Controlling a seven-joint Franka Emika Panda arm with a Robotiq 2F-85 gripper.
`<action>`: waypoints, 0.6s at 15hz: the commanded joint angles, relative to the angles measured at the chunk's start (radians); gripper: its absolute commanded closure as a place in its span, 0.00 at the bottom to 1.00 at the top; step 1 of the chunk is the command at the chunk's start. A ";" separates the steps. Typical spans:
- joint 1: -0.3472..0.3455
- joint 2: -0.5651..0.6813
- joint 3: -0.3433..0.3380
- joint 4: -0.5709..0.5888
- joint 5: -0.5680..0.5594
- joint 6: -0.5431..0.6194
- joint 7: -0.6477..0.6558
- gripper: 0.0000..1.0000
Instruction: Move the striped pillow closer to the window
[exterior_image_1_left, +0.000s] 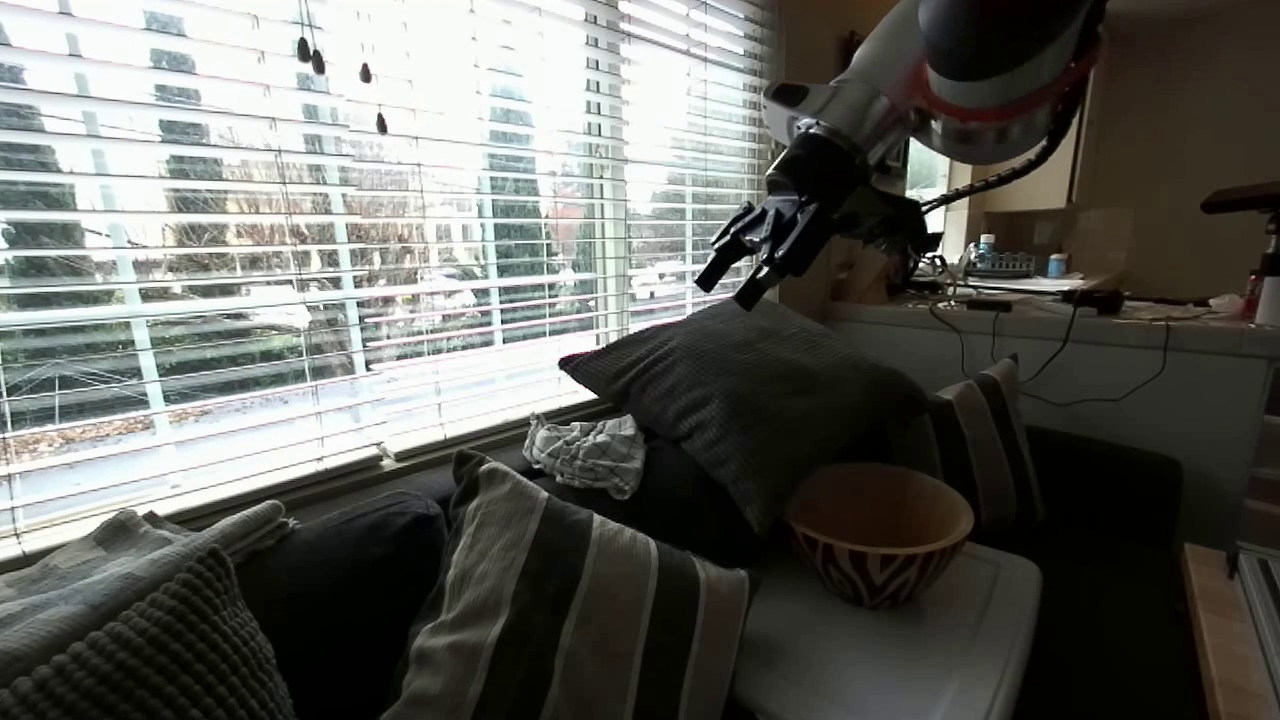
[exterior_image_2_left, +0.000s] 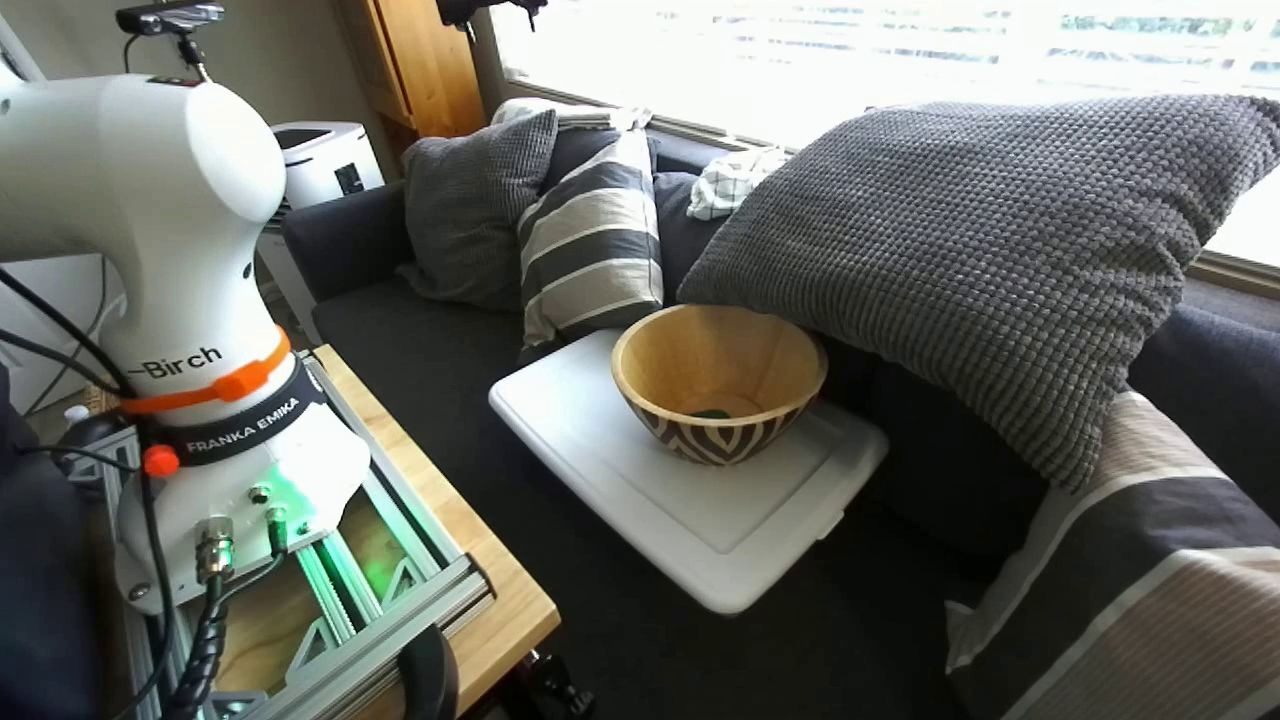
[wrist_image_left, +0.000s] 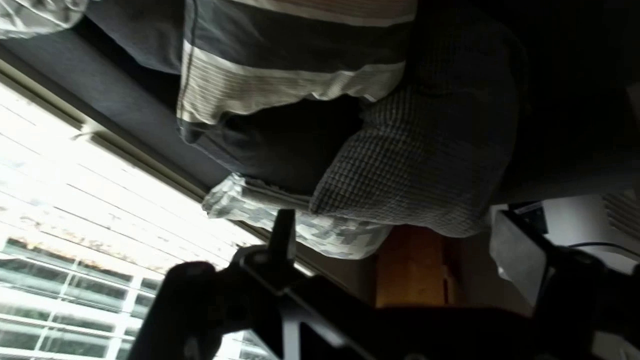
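A striped pillow (exterior_image_1_left: 590, 600) with broad dark and beige stripes leans on the sofa; it also shows in an exterior view (exterior_image_2_left: 600, 245) and in the wrist view (wrist_image_left: 300, 45). A second broad-striped pillow (exterior_image_2_left: 1160, 580) stands at the sofa's opposite end, partly hidden in an exterior view (exterior_image_1_left: 985, 440). The window (exterior_image_1_left: 300, 230) with white blinds runs behind the sofa and shows in the wrist view (wrist_image_left: 65, 280). My gripper (exterior_image_1_left: 730, 284) is raised, appearing just above a grey textured pillow. In the wrist view its fingers (wrist_image_left: 395, 232) are wide apart with nothing between them.
The grey textured pillow (exterior_image_2_left: 960, 240) leans toward the window. A patterned wooden bowl (exterior_image_2_left: 720, 430) stands on a white lid (exterior_image_2_left: 590, 430) on the sofa. A checked cloth (exterior_image_1_left: 590, 450) lies by the sill. Another grey pillow (exterior_image_2_left: 475, 210) is at the far end. Cables hang from a counter (exterior_image_1_left: 1060, 330).
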 joint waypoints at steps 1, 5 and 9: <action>0.216 0.066 -0.273 0.136 0.164 -0.219 -0.265 0.00; 0.339 0.210 -0.552 0.242 0.271 -0.570 -0.464 0.00; 0.132 0.248 -0.417 0.254 0.256 -0.682 -0.457 0.00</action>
